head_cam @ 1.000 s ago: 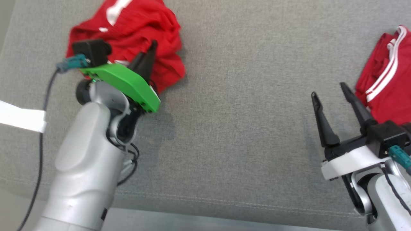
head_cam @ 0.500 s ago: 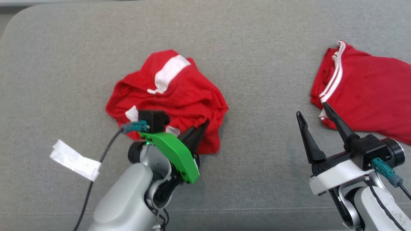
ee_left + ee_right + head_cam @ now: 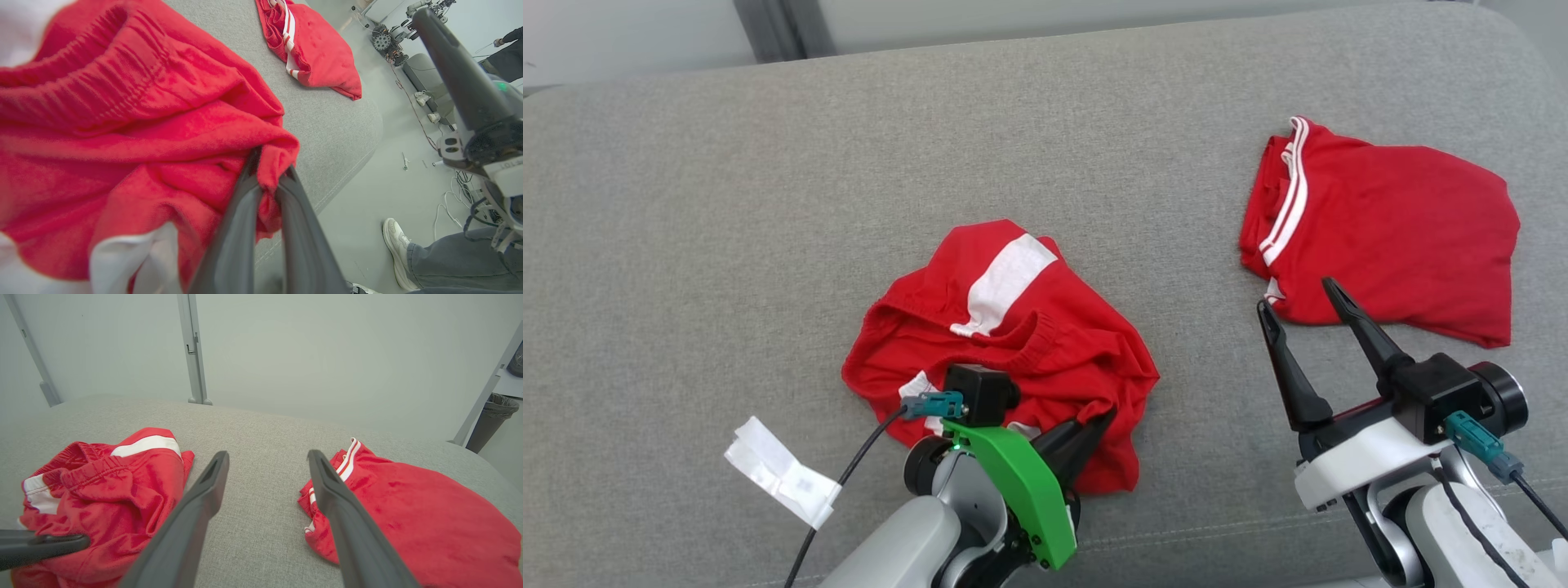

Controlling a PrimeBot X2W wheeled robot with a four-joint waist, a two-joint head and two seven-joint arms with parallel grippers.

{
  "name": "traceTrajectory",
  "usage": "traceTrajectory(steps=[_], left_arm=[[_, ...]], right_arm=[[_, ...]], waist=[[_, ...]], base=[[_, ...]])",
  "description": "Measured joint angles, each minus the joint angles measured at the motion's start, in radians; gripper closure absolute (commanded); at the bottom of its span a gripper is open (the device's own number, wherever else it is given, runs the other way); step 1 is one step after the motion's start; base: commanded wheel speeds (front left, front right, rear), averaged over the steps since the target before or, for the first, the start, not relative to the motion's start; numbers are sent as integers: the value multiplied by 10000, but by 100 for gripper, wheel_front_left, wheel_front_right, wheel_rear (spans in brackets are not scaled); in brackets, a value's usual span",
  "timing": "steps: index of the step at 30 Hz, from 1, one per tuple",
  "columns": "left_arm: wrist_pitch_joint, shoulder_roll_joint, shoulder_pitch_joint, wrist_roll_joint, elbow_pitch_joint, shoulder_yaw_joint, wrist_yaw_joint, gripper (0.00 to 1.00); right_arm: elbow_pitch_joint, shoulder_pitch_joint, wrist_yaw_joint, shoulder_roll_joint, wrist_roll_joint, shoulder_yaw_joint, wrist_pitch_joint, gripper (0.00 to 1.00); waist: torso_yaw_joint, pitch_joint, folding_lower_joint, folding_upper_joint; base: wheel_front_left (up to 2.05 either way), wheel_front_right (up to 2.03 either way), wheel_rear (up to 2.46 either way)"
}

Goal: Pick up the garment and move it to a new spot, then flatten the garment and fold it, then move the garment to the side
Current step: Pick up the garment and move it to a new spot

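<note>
Fingers [image 3: 239,212] of our left gripper [image 3: 1104,416] were clenched on the near edge of the crumpled red shorts [image 3: 1021,351] at the grey cushion's [image 3: 727,245] centre. At four o'clock our right gripper [image 3: 1294,294] stood spread and empty. Beyond, at two o'clock, lay a red shirt [image 3: 1396,237].

Soft matt red cloth garment [image 3: 1045,359], ribbed at the waistband, on a rough grey woven-fabric cushion [image 3: 727,245]
</note>
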Motion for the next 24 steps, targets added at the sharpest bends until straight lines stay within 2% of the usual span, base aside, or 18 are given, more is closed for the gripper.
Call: traceTrajectory(steps=[3, 5, 6, 7, 8, 14, 20, 24], left_arm=[[-86, 8, 51, 31, 19, -136, 31, 100], [-249, 10, 50, 240, 113, -142, 238, 100], [-318, 10, 50, 274, 161, -136, 299, 64], [-355, 10, 44, 401, 221, -138, 380, 55], [-441, 10, 42, 665, 305, -130, 420, 0], [-746, 13, 58, 771, 500, 21, 556, 0], [-1210, 27, 518, 495, 42, 387, 575, 0], [-1695, 395, 568, 660, -215, 897, 934, 0]], right_arm=[[36, 0, 27, 27, 2, 38, 0, 0], [98, 1, 27, 23, 6, 10, -31, 0], [117, 1, 25, 21, 6, -13, -40, 0], [121, 20, 17, 19, 8, -61, -42, 0], [138, 31, 10, 13, 8, -98, -48, 0], [339, 355, -19, 10, 84, -280, -134, 0], [453, 489, -29, 10, 174, -384, -222, 0], [468, 820, -109, -33, 316, -591, -245, 0]], waist=[[-181, -65, 0, 0], [-347, -105, 0, 0], [-391, -118, 0, 0], [-426, -133, 0, 0], [-447, -150, 0, 0], [-403, -397, 0, 0], [-258, -729, 0, 0], [-68, -956, 0, 0]], base=[[0, 0, 0], [0, 0, 0], [0, 0, 0], [0, 0, 0], [0, 0, 0], [0, 0, 0], [0, 0, 0], [0, 0, 0]])
